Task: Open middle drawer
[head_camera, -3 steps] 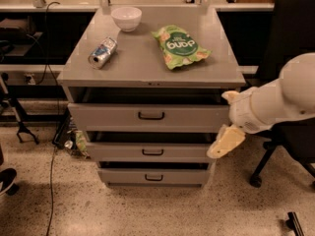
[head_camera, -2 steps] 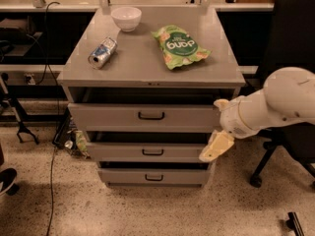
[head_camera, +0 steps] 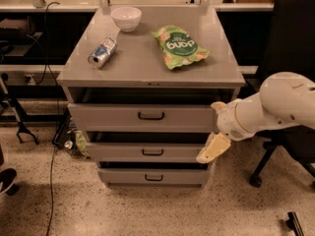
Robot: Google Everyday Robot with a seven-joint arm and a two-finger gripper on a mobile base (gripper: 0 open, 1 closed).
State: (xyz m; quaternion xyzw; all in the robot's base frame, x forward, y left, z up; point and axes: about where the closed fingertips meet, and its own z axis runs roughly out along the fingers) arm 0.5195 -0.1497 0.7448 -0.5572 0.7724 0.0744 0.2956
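The middle drawer (head_camera: 123,152) is the low grey front with a small black bar handle (head_camera: 152,152), between the taller top drawer (head_camera: 108,117) and the bottom drawer (head_camera: 123,176) of a grey cabinet. A dark gap shows above its front panel. My gripper (head_camera: 211,149), cream-coloured on a white arm (head_camera: 275,104) reaching in from the right, hangs in front of the middle drawer's right end, well to the right of the handle. It holds nothing that I can see.
On the cabinet top (head_camera: 142,70) lie a white bowl (head_camera: 126,17), a tipped can (head_camera: 102,52) and a green snack bag (head_camera: 179,45). A black office chair (head_camera: 290,38) stands right of the cabinet, behind my arm. Cables (head_camera: 51,181) run over the floor at the left.
My arm has swung left and a little down, bringing the gripper from beside the cabinet's right edge to in front of the middle drawer's right end. The drawers have not moved.
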